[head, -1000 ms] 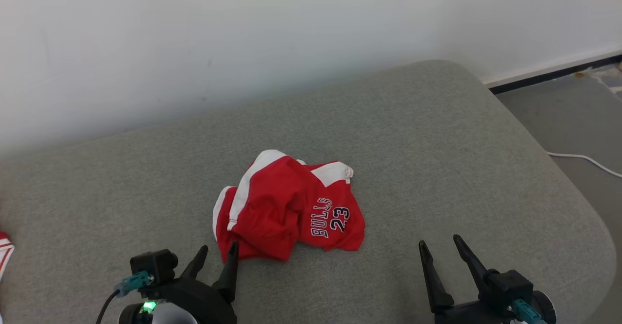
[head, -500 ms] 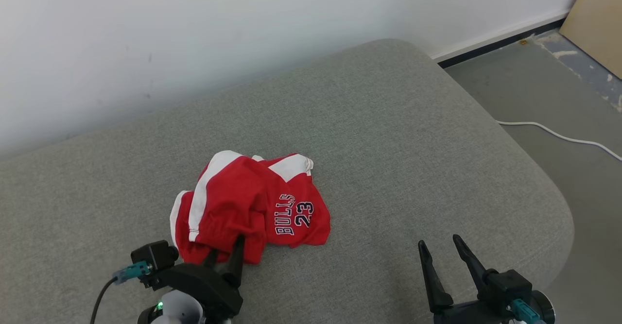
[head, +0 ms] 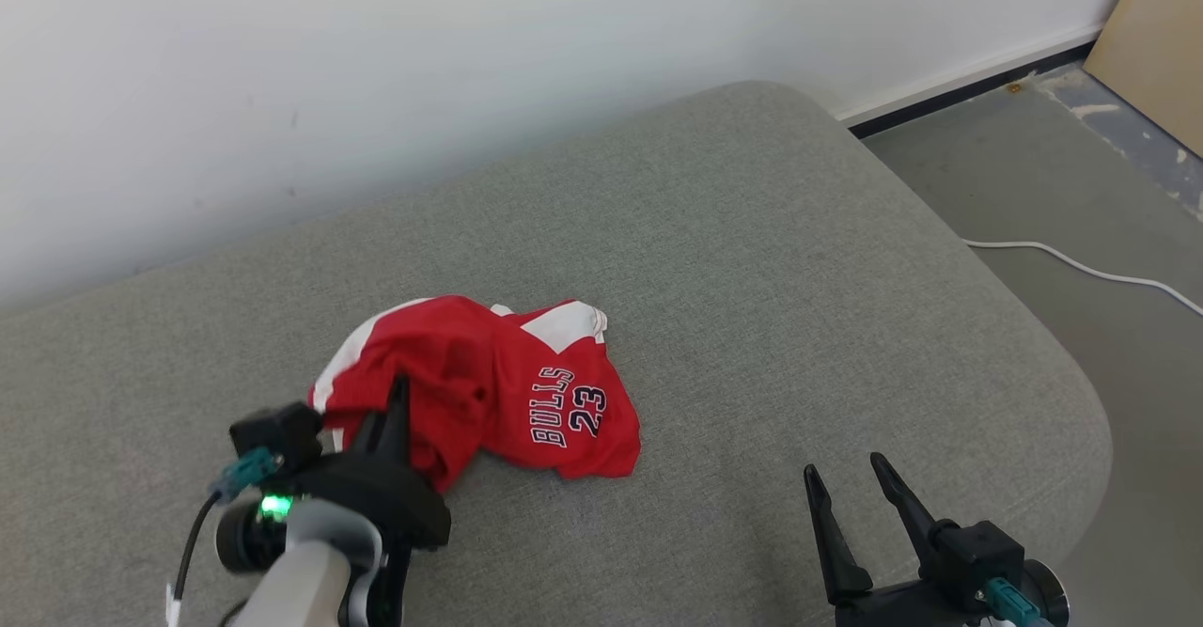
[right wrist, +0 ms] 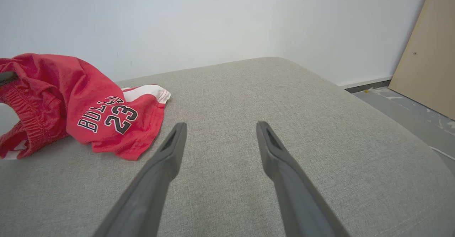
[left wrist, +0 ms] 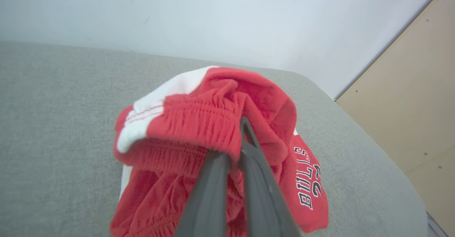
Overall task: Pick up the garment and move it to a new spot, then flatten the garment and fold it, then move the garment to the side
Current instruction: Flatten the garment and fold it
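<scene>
The garment (head: 512,392) is a pair of red shorts with white side stripes and "BULLS 23" lettering, crumpled on the grey cushion (head: 752,260). My left gripper (head: 399,392) is shut on its elastic waistband, which is bunched up and raised off the cushion; the rest still rests on the fabric. In the left wrist view the two fingers pinch the gathered waistband (left wrist: 199,123). My right gripper (head: 846,481) stands open near the front right of the cushion, with nothing between its fingers. The right wrist view shows the garment (right wrist: 103,118) to the left of the open gripper (right wrist: 220,127).
A white wall runs behind the cushion. To the right the cushion's rounded edge drops to a grey floor with a white cable (head: 1081,268). A tan board (head: 1161,35) leans at the far right.
My left gripper moved onto the near edge of the garment, shut on the waistband and lifted it. The head camera turned, shifting the scene left. The right gripper stayed open.
</scene>
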Robot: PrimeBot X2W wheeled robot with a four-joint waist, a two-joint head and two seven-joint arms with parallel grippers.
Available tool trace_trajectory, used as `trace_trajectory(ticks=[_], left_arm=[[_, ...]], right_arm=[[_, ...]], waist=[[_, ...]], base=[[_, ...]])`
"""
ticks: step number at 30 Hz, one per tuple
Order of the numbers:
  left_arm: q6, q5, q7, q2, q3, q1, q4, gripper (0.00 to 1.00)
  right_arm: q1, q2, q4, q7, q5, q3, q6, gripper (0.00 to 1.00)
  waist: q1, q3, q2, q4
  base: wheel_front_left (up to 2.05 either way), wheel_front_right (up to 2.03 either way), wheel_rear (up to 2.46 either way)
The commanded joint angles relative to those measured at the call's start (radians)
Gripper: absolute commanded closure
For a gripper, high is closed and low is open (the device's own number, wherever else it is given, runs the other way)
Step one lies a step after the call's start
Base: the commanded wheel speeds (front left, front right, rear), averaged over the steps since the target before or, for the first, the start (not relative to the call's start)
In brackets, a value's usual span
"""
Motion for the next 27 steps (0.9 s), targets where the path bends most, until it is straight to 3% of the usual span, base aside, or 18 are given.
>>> trace_trajectory(ticks=[1, 10, 18, 22, 27], left_arm=[[0.008, 0.038, -0.023, 0.012, -0.013, -0.035, -0.011, 1.00], [-0.020, 0.239, -0.045, 0.084, -0.134, -0.261, 0.002, 1.00], [-0.083, 0.372, -0.056, 0.114, -0.240, -0.456, 0.014, 1.00], [-0.123, 0.394, -0.059, 0.103, -0.300, -0.430, -0.010, 1.00], [-0.147, 0.354, -0.059, 0.098, -0.496, -0.263, -0.044, 1.00]], right_arm=[[-0.002, -0.001, 0.002, -0.004, -0.002, -0.002, -0.002, 0.00], [-0.022, -0.001, 0.009, -0.005, 0.016, 0.029, -0.002, 0.00], [-0.023, -0.001, 0.016, -0.006, 0.033, 0.028, -0.002, 0.00], [-0.011, -0.001, 0.015, -0.006, 0.032, 0.007, -0.002, 0.00], [0.000, -0.001, 0.006, -0.006, 0.025, -0.011, -0.002, 0.00]], waist=[[0.0000, -0.005, -0.0001, 0.003], [0.0000, -0.003, -0.0001, -0.018], [0.0000, 0.029, -0.0001, -0.045], [0.0000, 0.041, -0.0001, -0.008], [0.0000, 0.046, -0.0001, 0.099]], base=[[0.00, 0.00, 0.00], [0.00, 0.00, 0.00], [0.00, 0.00, 0.00], [0.00, 0.00, 0.00], [0.00, 0.00, 0.00]])
